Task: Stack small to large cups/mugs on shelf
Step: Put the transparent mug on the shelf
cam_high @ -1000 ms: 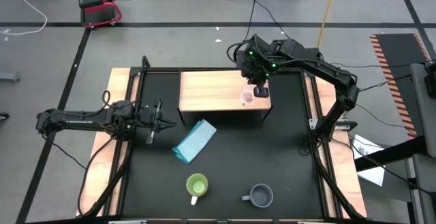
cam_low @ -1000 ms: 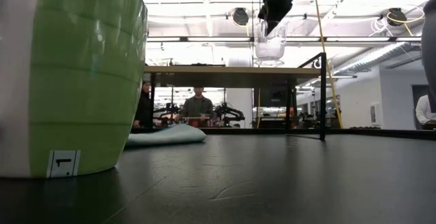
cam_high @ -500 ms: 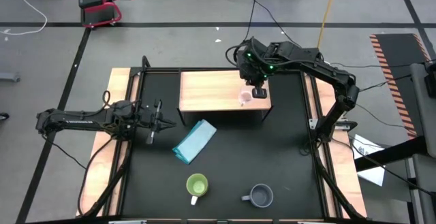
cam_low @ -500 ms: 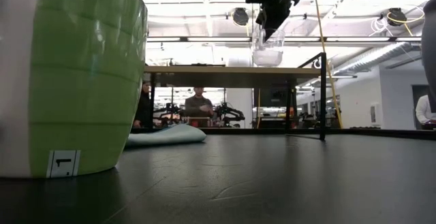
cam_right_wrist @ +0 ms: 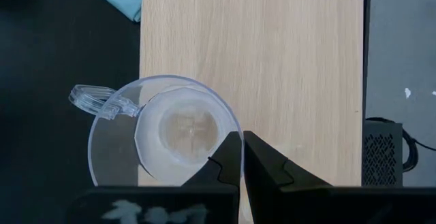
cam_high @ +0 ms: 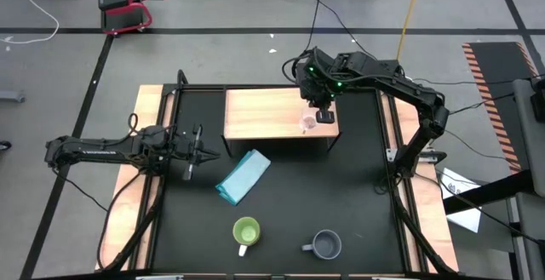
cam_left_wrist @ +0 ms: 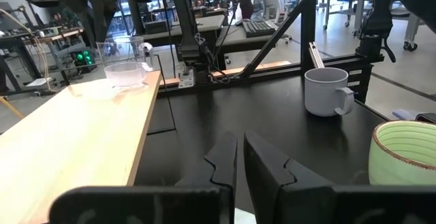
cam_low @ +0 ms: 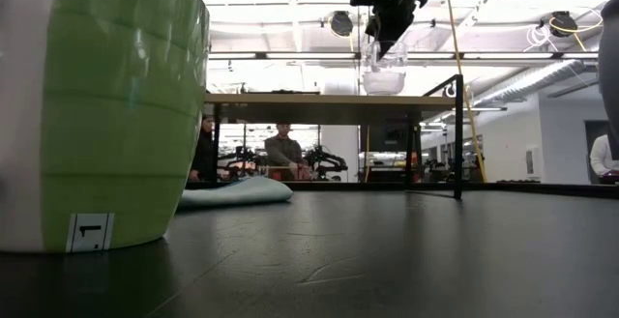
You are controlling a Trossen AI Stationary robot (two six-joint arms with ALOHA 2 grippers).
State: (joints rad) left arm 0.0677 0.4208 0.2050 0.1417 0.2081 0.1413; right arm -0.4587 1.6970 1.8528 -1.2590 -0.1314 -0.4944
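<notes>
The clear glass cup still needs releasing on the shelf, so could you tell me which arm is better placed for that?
Right. The right gripper is shut on the clear glass cup over the shelf; the left gripper waits apart beside the table's left edge.

Only one readable mark is showing in these views. In the low view, a small white sticker (cam_low: pixel 89 232) is sitting near the bottom edge of the lime-green mug (cam_low: pixel 116 105), and it is carrying the single digit "1" in black. The sticker is lying on the green wall of the mug, close to where the mug is meeting the desk (cam_low: pixel 387 260). No other text, brand or number is readable: the equipment and objects in the room behind the desk are showing no letters that can be made out, and the high view and both wrist views are giving no legible writing.
</notes>
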